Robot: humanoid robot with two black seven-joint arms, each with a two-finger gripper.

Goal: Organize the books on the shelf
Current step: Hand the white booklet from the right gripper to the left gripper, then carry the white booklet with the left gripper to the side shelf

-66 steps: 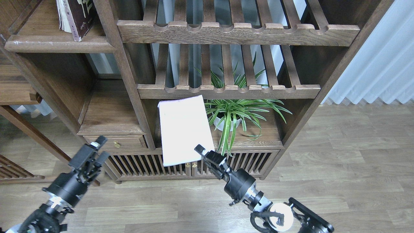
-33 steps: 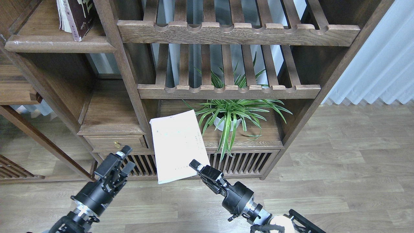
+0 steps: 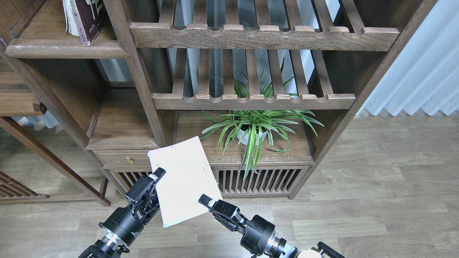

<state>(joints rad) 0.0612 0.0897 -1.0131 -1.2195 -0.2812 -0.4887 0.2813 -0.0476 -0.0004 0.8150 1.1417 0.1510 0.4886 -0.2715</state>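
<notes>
Below the potted plant [image 3: 252, 134], the flat, matte pale book [image 3: 184, 181] is clamped at its lower right corner by the right gripper [image 3: 208, 202], while the left gripper [image 3: 156, 179] touches its left edge, grip unclear

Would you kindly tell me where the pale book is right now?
In the head view, the pale book is low and left of centre, held up between the left gripper and right gripper, before the cabinet's slatted base.

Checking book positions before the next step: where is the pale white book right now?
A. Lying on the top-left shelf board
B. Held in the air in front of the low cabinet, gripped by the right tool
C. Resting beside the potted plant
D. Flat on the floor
B: the pale white book hangs in front of the low cabinet, its lower right corner pinched by the right tool.
</notes>
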